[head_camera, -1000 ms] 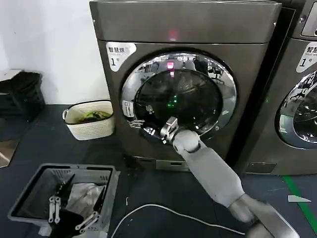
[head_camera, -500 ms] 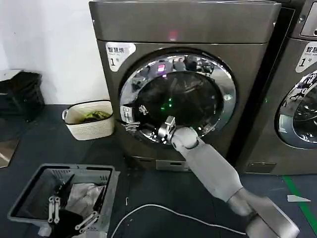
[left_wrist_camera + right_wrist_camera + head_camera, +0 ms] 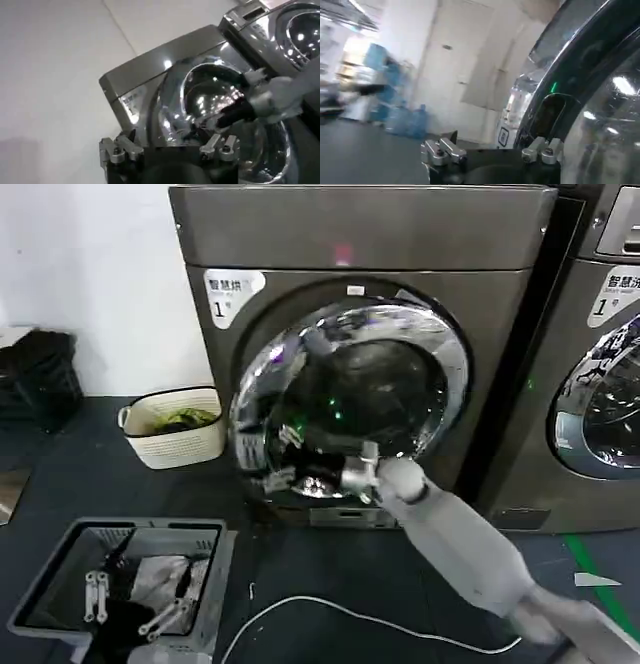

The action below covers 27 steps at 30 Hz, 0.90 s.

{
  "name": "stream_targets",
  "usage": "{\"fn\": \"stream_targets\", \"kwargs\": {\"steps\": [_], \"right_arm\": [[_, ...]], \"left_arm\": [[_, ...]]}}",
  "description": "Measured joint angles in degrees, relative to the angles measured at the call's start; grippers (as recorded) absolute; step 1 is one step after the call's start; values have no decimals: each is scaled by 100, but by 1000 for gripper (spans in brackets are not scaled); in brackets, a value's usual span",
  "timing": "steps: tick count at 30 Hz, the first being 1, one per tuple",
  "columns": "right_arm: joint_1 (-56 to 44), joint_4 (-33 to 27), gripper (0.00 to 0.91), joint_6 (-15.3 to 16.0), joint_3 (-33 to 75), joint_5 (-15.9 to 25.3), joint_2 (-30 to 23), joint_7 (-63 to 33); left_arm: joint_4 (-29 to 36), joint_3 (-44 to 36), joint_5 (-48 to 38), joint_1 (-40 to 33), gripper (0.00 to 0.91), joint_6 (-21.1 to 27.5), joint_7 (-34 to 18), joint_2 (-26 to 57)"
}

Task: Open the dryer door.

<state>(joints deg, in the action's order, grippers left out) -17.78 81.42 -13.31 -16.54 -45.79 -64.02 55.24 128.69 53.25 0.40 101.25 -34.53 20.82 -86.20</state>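
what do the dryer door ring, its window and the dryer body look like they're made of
The dryer door has a wide ring of chrome-look finish, metal or plated plastic, mirroring the room. Its centre looks like dark tinted glass, showing glints. The dryer body seems painted sheet metal, a satin grey-bronze with soft sheen. The right gripper is at the door's lower edge.

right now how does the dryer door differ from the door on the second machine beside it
The dryer door is swung ajar, its left edge off the dryer; the second machine's door sits flush and shut. The right gripper is at the dryer door's lower rim; nothing touches the second machine's door. The dryer door shows whole, the other is cut off at the head view's edge. Both have chrome rings around dark glass.
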Motion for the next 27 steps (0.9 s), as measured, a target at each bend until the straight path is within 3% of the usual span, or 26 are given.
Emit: {"fn": "stream_targets", "kwargs": {"steps": [11, 23, 27], "right_arm": [[-812, 1023, 907, 351, 705, -560, 922, 1632], [-2454, 2150, 907, 314, 2461, -590, 1877, 2320], [-3147, 2258, 907, 77, 3361, -598, 1957, 2337]], "left_arm": [[-292, 67, -122, -725, 907, 596, 74, 477], [-768, -835, -145, -1935, 907, 1287, 67, 1287], [-925, -1197, -128, -2204, 907, 1286, 89, 1493]]}}
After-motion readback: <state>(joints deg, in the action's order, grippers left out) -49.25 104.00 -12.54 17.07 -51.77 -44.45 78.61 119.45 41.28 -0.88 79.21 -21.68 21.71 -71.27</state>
